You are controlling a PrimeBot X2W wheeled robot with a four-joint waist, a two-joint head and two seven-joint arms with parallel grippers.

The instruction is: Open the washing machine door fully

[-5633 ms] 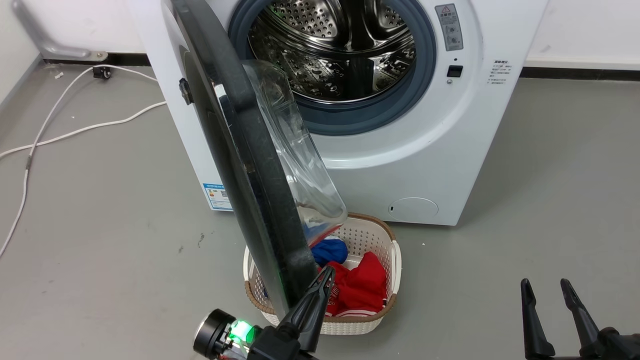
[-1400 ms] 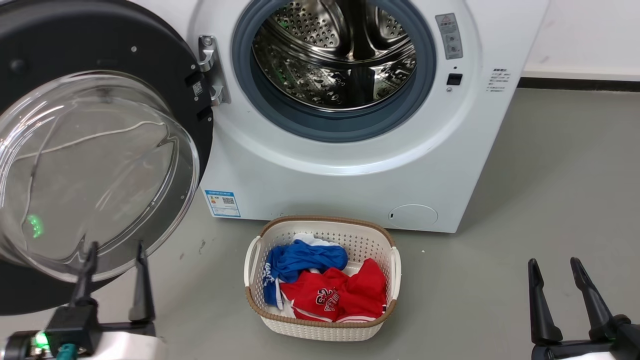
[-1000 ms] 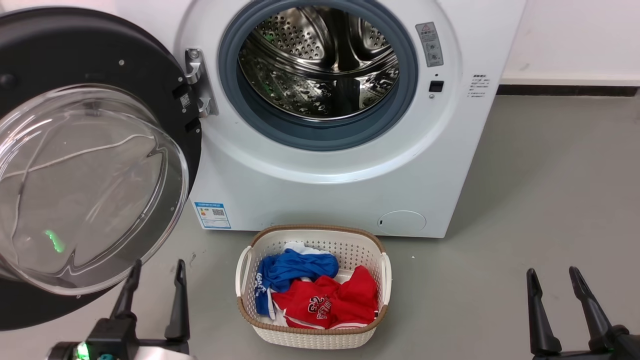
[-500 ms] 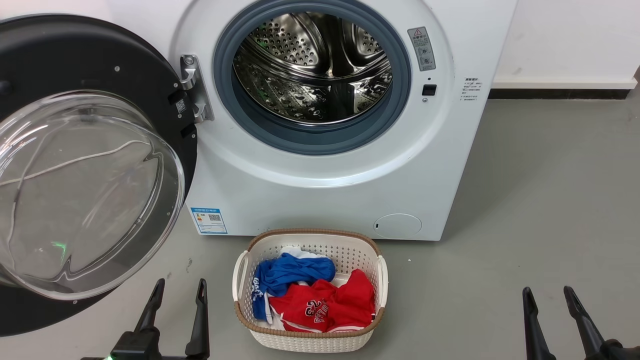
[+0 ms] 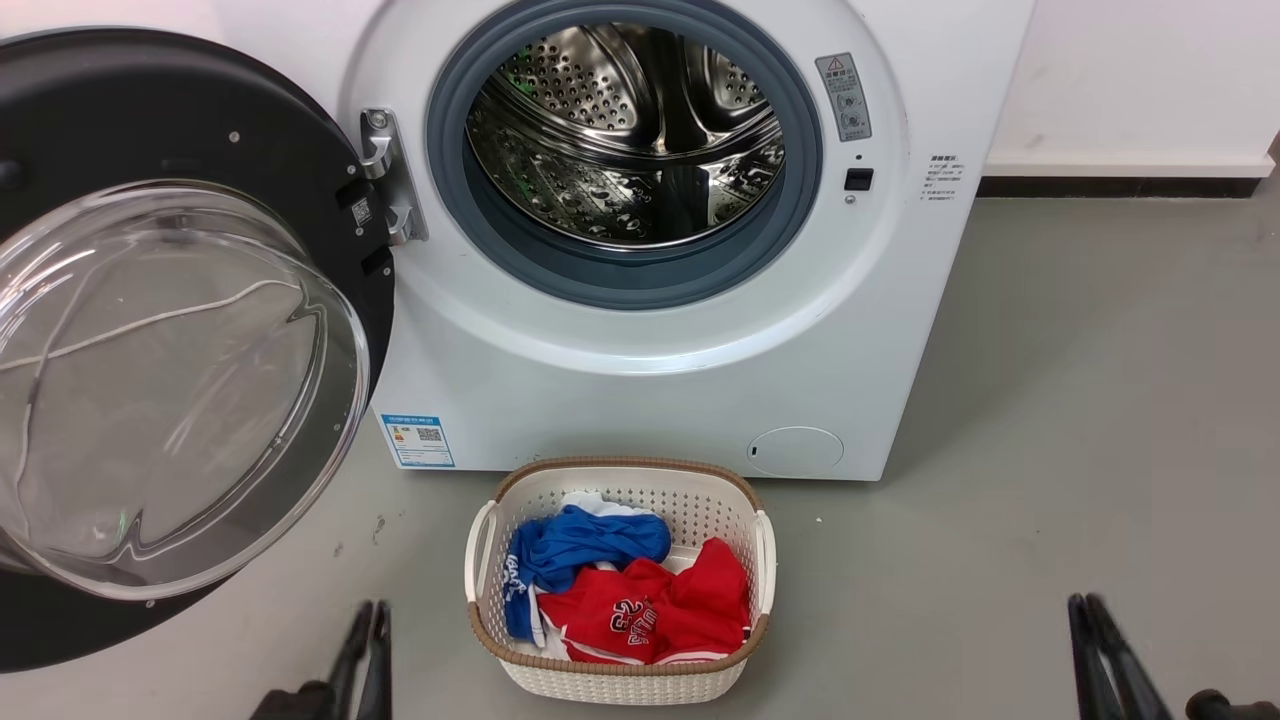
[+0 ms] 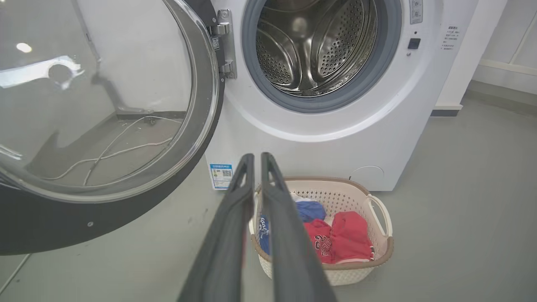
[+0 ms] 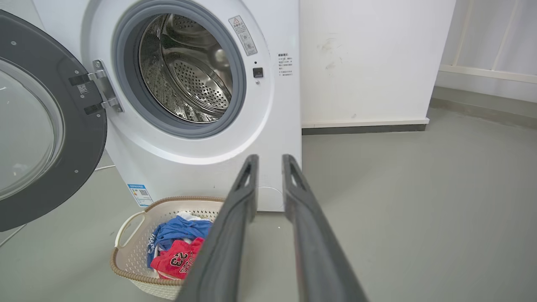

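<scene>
door (image 5: 150,110) wide open, left gripper (image 5: 371,608) below — apart

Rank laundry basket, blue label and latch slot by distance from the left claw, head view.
1. Laundry basket, just right of the left claw.
2. Blue label, ahead, low on the washer.
3. Latch slot, right of the drum opening.

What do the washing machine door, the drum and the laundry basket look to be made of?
Washing machine door: glossy black plastic ring, probably, around a clear bowl, glass or clear plastic; the cable behind shows through.
Drum: shiny perforated metal, likely stainless steel, mirror reflections.
Basket: cream perforated plastic, with a brown woven-look rim.
</scene>
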